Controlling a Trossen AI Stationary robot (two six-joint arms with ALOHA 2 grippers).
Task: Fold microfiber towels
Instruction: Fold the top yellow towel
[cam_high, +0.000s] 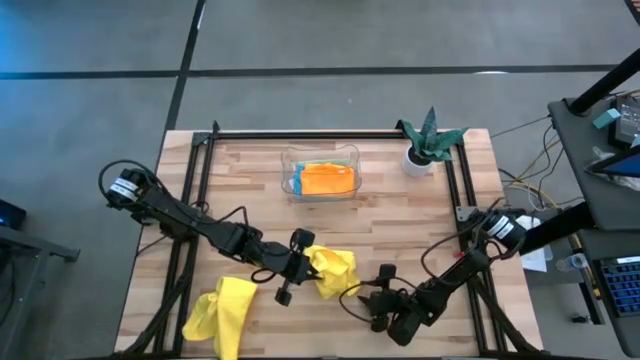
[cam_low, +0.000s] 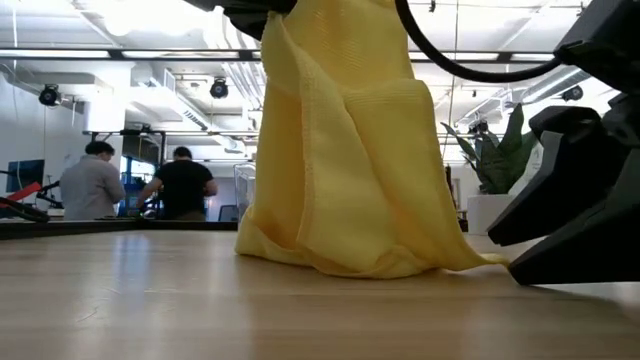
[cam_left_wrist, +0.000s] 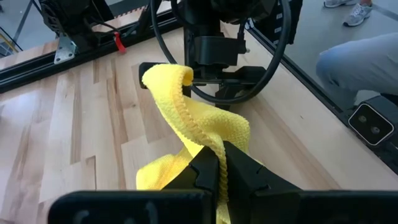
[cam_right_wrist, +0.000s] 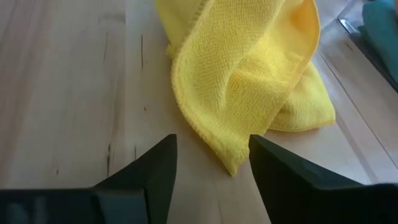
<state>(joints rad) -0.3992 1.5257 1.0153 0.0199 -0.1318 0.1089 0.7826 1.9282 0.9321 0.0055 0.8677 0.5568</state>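
Table (cam_high: 250, 170): wood-slat top, both arms reaching in over the near half. Clear tray (cam_high: 321, 173) sitting toward the far edge, holding an orange towel (cam_high: 327, 179) with a turquoise one (cam_high: 296, 184) under it. Potted plant (cam_high: 425, 140) at the far right corner, well clear of the work.

Second yellow towel (cam_high: 222, 313): lying crumpled near the front left edge, untouched, waiting its turn.

Working towel, yellow (cam_high: 332, 270): sitting mid-table toward the front, between the two arms. In the low view it is hanging in a tall drape, its lower folds resting on the table. Not yet flat, not yet folded.

Left end effector (cam_left_wrist: 221, 167): pinching shut on an edge of this yellow towel and holding it lifted.

Right end effector (cam_right_wrist: 211, 163): fingers standing apart, holding nothing, hovering low with a hanging corner of the towel just beyond the gap between them.

Judgement on the step: the right arm is lining up for a corner grab so the pair can spread the cloth. To do it well, the right should be advancing until the corner sits fully between the fingers, then closing on a single layer of hem. Which layer that corner belongs to is hard to tell here; it may be doubled over. The left should be keeping its hold steady and high enough that the cloth hangs free. Risk: catching two layers, which would lock the bunching in.
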